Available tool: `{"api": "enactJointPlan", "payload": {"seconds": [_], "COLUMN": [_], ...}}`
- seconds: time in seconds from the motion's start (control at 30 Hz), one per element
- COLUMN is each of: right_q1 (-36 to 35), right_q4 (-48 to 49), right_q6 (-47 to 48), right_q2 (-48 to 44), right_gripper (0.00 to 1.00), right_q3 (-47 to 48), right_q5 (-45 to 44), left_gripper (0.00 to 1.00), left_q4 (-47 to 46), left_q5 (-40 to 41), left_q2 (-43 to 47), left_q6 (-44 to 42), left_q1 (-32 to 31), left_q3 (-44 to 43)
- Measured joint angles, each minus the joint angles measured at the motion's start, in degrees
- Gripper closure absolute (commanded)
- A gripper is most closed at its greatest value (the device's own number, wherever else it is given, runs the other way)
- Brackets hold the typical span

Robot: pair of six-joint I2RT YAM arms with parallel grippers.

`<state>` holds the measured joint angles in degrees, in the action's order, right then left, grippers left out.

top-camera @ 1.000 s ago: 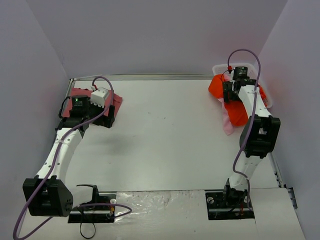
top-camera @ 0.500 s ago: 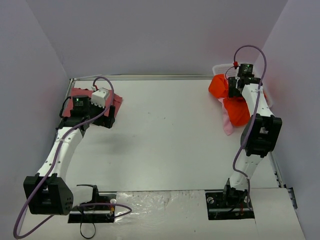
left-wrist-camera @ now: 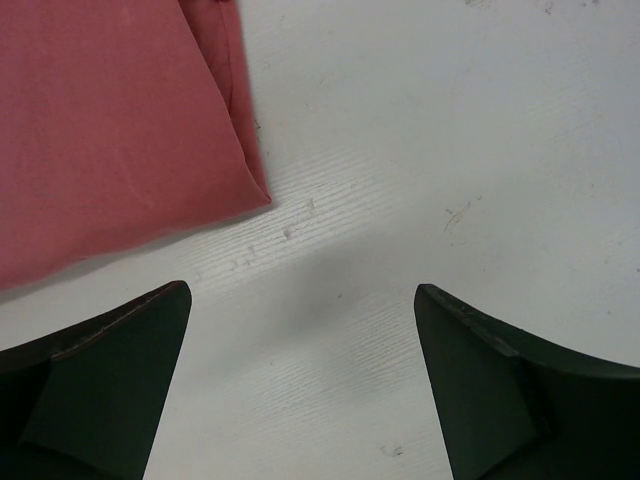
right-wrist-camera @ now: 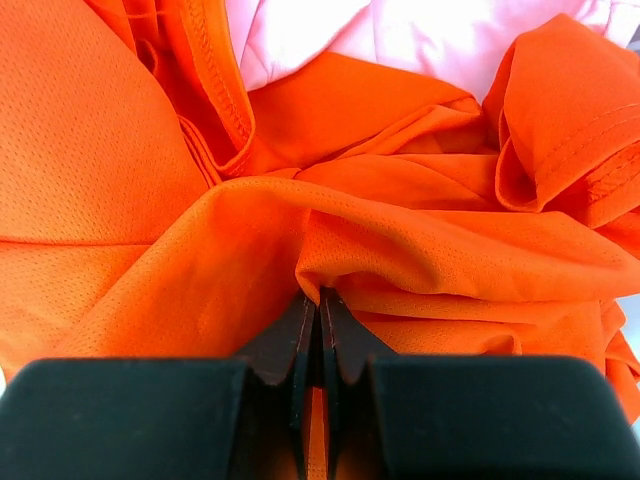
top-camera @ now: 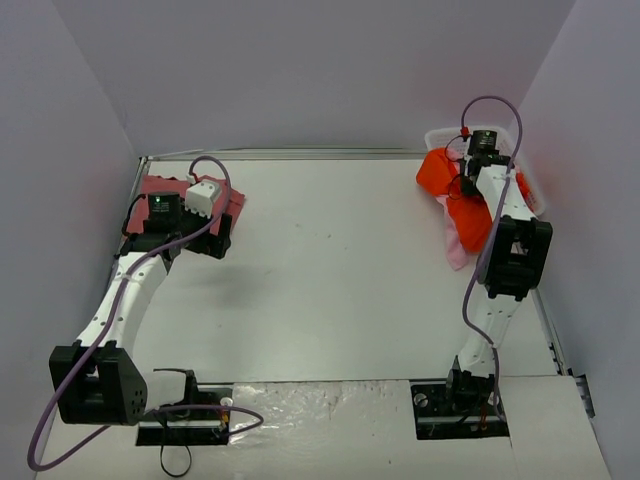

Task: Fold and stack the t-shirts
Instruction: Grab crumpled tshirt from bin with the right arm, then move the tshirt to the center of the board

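Note:
A crumpled bright orange-red t-shirt (top-camera: 438,172) (right-wrist-camera: 120,180) hangs out of the basket at the far right, with a light pink t-shirt (top-camera: 456,250) (right-wrist-camera: 400,30) under it. My right gripper (top-camera: 471,178) (right-wrist-camera: 320,296) is pressed into the orange cloth and is shut on a pinched fold of it. A folded dusty rose-red t-shirt (top-camera: 152,186) (left-wrist-camera: 110,130) lies flat at the far left. Just off its right corner, my left gripper (top-camera: 218,243) (left-wrist-camera: 300,300) hovers over the bare table, open and holding nothing.
The white lattice basket (top-camera: 532,192) stands in the far right corner against the purple side wall. A metal rail (top-camera: 300,154) runs along the table's far edge. The arm bases sit at the near edge.
My right gripper has shut on a fold of the orange-red t-shirt, after its arm shifted a little over the basket. The left arm has stayed almost still.

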<state>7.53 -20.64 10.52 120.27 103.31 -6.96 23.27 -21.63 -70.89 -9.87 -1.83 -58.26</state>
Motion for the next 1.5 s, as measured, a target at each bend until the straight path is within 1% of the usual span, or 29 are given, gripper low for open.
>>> {"api": "enactJointPlan", "payload": {"seconds": [0.13,0.23,0.33,0.5,0.6,0.73,0.8,0.87,0.93,1.1,1.13,1.17,1.2,1.23,1.27,1.33,1.4,1.5], "right_q1": [0.0,0.0,0.0,-0.4,-1.3,-3.6,-6.1,-10.0,-15.0,-26.3,-28.2,-29.6,-30.5,-30.9,-30.9,-30.6,-30.3,-29.7], "right_q4": [0.4,0.3,0.0,-0.3,-2.5,-6.6,-9.3,-11.3,-13.1,-19.6,-20.9,-21.9,-22.6,-23.1,-23.0,-23.4,-23.4,-23.0], "right_q6": [0.0,0.0,0.0,0.5,1.1,1.8,2.1,2.7,3.5,7.0,7.7,8.1,8.8,9.4,10.6,12.1,13.3,14.5], "right_q2": [-0.3,-3.0,-8.3,-20.5,-24.9,-23.7,-22.0,-21.0,-21.1,-21.6,-21.9,-22.4,-23.2,-24.1,-25.6,-28.3,-30.8,-31.8], "right_gripper": [1.0,1.0,1.0,1.0,1.0,1.0,1.0,1.0,1.0,1.0,0.83,0.51,0.26,0.19,0.16,0.05,0.03,0.04], "right_q3": [-0.2,-2.1,-4.2,-4.8,-0.4,11.6,18.1,22.2,23.1,21.9,21.4,20.8,20.0,18.9,17.0,13.2,8.4,1.2], "right_q5": [0.0,0.0,0.1,0.3,0.3,1.4,2.5,4.7,7.9,20.8,23.3,25.5,27.5,28.7,29.5,29.6,28.5,26.9], "left_gripper": [0.06,0.06,0.06,0.06,0.06,0.06,0.06,0.06,0.06,0.06,0.06,0.06,0.05,0.06,0.06,0.06,0.06,0.06], "left_q4": [0.0,0.0,0.0,0.0,0.0,0.0,0.0,0.0,0.0,0.0,0.0,0.0,0.0,0.0,0.0,0.0,0.0,0.1], "left_q5": [0.0,0.0,0.0,0.0,0.0,0.3,0.8,1.5,2.3,3.3,3.4,3.5,3.5,3.5,3.5,3.5,3.5,3.5], "left_q2": [0.0,0.0,0.0,0.0,0.0,0.0,0.1,0.2,0.3,0.9,1.0,1.0,1.0,1.0,1.0,1.0,1.0,0.9], "left_q6": [0.0,-0.1,-0.2,-0.2,-0.2,-0.2,-0.3,-0.4,-0.6,-0.6,-0.6,-0.6,-0.6,-0.6,-0.7,-0.7,-0.8,-1.1], "left_q1": [0.0,0.0,0.0,0.0,0.0,0.0,0.0,0.0,0.0,0.3,0.4,0.5,0.5,0.5,0.6,0.7,0.8,0.8], "left_q3": [0.0,0.0,0.0,0.0,0.0,0.0,0.0,0.0,0.0,0.0,0.0,0.0,0.0,0.0,0.0,0.0,0.0,0.0]}}
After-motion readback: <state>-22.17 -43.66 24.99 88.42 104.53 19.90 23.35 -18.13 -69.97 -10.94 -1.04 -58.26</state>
